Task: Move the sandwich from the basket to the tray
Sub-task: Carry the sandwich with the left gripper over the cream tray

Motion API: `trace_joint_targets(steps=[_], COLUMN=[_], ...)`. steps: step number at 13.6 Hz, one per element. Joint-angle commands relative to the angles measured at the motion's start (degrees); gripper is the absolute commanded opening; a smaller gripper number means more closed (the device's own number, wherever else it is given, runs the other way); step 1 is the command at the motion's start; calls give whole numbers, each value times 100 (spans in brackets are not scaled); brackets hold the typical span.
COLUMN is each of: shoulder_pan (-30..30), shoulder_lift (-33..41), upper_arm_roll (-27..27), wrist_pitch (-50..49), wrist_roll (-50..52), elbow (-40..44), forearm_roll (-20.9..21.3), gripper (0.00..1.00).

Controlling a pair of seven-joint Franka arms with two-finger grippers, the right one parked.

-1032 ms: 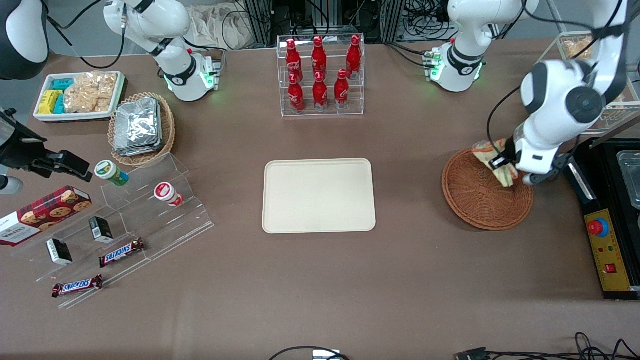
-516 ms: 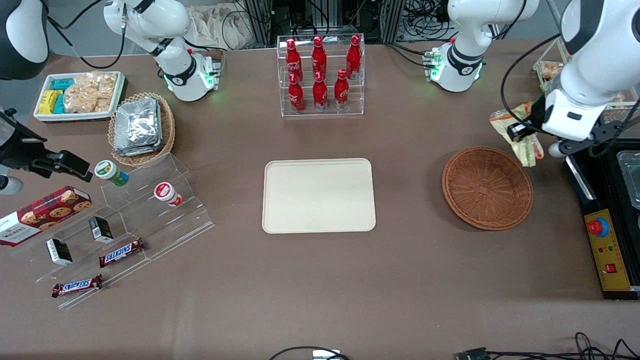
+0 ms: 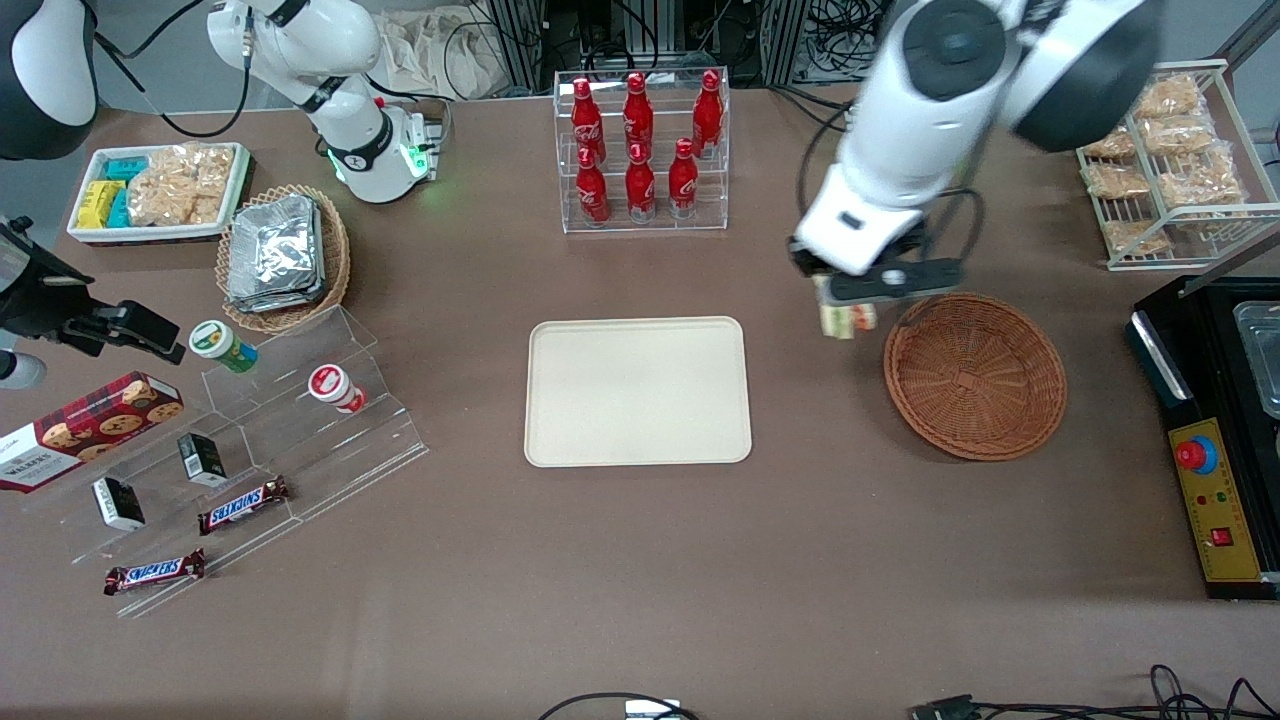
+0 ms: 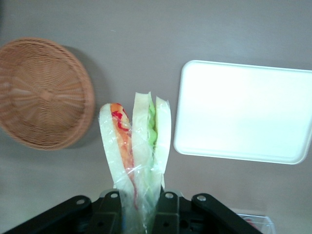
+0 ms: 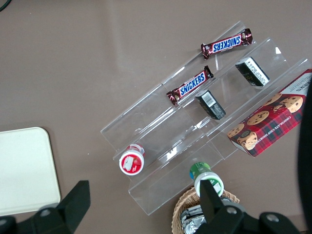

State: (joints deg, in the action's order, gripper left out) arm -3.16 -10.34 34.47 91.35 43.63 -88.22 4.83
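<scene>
My gripper [image 3: 848, 312] is shut on the clear-wrapped sandwich [image 3: 846, 319] and holds it in the air above the bare table, between the round wicker basket [image 3: 975, 375] and the cream tray [image 3: 637, 391]. In the left wrist view the sandwich [image 4: 138, 141] hangs from the fingers [image 4: 166, 210], pale bread with red and green filling showing. The basket [image 4: 43, 92] and the tray [image 4: 243, 112] lie on either side of it below. The basket holds nothing. The tray holds nothing.
A clear rack of red cola bottles [image 3: 640, 150] stands farther from the camera than the tray. A wire rack of snack packets [image 3: 1165, 160] and a black control box [image 3: 1215, 510] sit at the working arm's end. An acrylic stand with snacks [image 3: 240, 450] and an oval basket of foil packets [image 3: 280, 255] lie toward the parked arm's end.
My gripper lifted the sandwich out of the basket, rose toward the wire rack, then swung across to the tray side of the basket. The basket is left empty.
</scene>
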Motion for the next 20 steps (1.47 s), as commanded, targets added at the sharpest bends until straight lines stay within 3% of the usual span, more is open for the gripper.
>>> trace_joint_targets(steps=[1,4,8,11,13,17,20], shoulder_pan=[-70,-131,-184,-193,-202,-193,-202], shoulder_lift=[-1047,-1425,-2049,-2725,-3060,-3149,-3211], upper_arm_roll=[577,763,754,745,737,693,578], wrist_pitch=[-48,532,1673,2175,2466,3440,3671], wrist_roll=[794,875,937,1235,1323,1341,1332], elbow=[754,518,-256,-362,-414,-1098,-1215], forearm_roll=[622,861,1563,2107,2250,2715,2751], gripper=[18,18,18,16,17,17,18])
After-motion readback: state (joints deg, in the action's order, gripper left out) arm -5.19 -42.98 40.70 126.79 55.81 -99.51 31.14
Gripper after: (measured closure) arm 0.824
